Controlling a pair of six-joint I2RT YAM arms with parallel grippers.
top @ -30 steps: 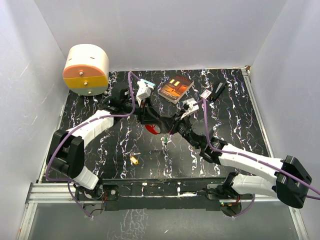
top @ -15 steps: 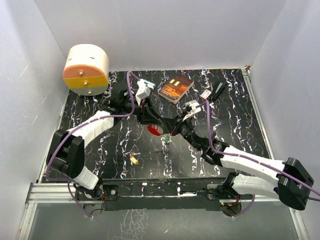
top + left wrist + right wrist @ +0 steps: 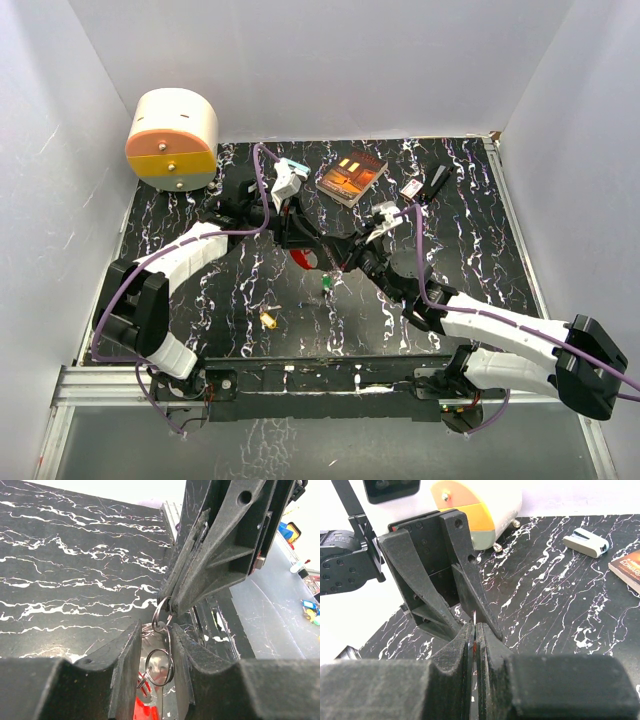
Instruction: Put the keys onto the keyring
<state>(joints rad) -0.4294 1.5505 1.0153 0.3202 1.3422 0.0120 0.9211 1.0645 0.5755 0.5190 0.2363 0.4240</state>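
A keyring (image 3: 160, 662) of linked steel rings hangs between the fingers of my left gripper (image 3: 155, 627), which is closing on it. A red key (image 3: 145, 707) dangles below the rings and shows red at the table's middle (image 3: 305, 262). My right gripper (image 3: 167, 602) meets the left one tip to tip and is shut on the topmost ring. In the right wrist view only a thin metal sliver shows between the right gripper's (image 3: 474, 627) pads. A green key (image 3: 326, 284) hangs from the keyring and a yellow key (image 3: 268, 319) lies on the black marbled table (image 3: 470, 250). The two grippers (image 3: 328, 254) touch above the red key.
A cream-and-orange drum-shaped container (image 3: 172, 140) stands at the back left. A book (image 3: 351, 176), a teal-and-white stapler (image 3: 290, 172), a red-and-white box (image 3: 410, 188) and a black object (image 3: 437, 180) lie along the back. White walls enclose the table.
The left jaws have narrowed slightly on the rings. The right arm has shifted a little. The green key now shows slightly lower and further left.
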